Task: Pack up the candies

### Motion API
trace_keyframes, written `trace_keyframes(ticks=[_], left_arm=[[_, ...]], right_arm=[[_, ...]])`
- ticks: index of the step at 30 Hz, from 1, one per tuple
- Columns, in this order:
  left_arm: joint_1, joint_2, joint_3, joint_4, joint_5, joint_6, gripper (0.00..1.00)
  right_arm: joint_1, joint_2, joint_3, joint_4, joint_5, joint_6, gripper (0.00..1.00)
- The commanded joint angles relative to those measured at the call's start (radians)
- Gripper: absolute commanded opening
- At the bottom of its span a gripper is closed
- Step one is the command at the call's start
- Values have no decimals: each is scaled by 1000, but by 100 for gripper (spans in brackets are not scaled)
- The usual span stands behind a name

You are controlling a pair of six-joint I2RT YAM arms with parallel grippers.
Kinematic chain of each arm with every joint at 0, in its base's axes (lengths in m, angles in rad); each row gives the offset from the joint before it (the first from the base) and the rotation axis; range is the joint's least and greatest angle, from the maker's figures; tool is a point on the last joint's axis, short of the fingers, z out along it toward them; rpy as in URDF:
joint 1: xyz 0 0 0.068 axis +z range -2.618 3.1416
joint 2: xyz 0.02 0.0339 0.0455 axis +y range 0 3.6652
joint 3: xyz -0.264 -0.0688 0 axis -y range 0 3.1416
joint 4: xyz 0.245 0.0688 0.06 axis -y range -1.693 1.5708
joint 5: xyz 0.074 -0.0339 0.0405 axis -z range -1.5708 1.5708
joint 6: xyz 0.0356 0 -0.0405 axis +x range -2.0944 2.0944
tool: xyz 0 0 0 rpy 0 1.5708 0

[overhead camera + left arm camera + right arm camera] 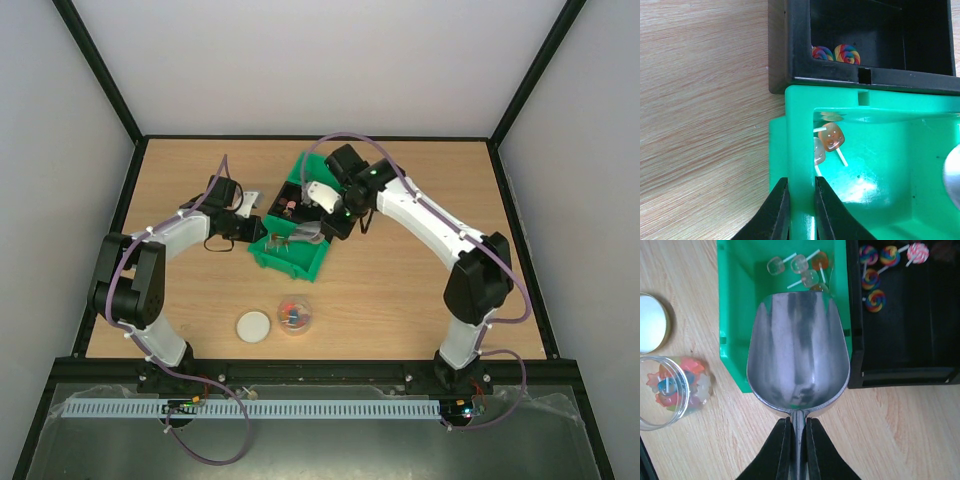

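**Tabletop**: wood-grain surface carrying every item below.

**Bins:** the green bin and the black bin stand wall to wall, touching, near the middle of the tabletop.

**Left gripper**: the jaws are drawn almost together and pinch the green bin's side wall, one finger outside it and one inside.

**Right gripper**: the jaws are clamped on the thin handle of the metal scoop. The scoop's bowl lies over the green bin's near corner, beside the black bin, and overhangs the wall. Whether it touches the bin cannot be told.

**Clear jar**: open and upright, near the green bin. Its white lid lies just beside it.

**Candies**: tiny lollipops on white sticks, found in three places.
- **Green bin:** squarish translucent pieces, pale and orange, bunched at the end beyond the scoop.
- **Black bin:** round rainbow swirls and one pink-and-white swirl, along one end.
- **Jar:** a mixed heap of red, orange, blue and pale pieces.

**Views:**
- **Overhead camera:** it alone shows both arms, but the candies are specks there.
- **Right wrist camera:** it resolves all three groups of candies.
- **Left wrist camera:** it shows only two swirls in the black bin's corner and two squarish pieces close to the clamped wall. One of these is orange with a face-like mark.
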Motion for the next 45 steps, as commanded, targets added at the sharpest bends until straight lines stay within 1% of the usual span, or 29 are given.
trace_keyframes(ticks=[1, 7, 14, 17, 21, 24, 31, 38, 45], left_arm=[[4, -4, -19, -32, 7, 0, 2], [4, 4, -9, -34, 2, -2, 2], [3, 15, -1, -37, 2, -4, 2], [1, 18, 2, -39, 0, -4, 2], [-5, 20, 8, -42, -4, -3, 2], [-11, 24, 8, -36, -4, -4, 2], [-23, 34, 19, -40, -5, -1, 2], [-28, 33, 14, -37, 1, 3, 2], [-36, 22, 0, -28, 27, 20, 2]], right_arm=[[25, 46, 23, -59, 27, 75, 1], [63, 103, 1, -32, 94, 154, 1], [103, 141, -27, 3, 170, 146, 1], [119, 175, -5, -16, 223, 145, 1], [129, 241, 73, -102, 261, 152, 1], [137, 263, 74, -104, 288, 143, 1], [143, 340, 87, -92, 284, 165, 1], [143, 385, 49, -13, 262, 185, 1], [136, 365, -90, 177, 199, 230, 1]])
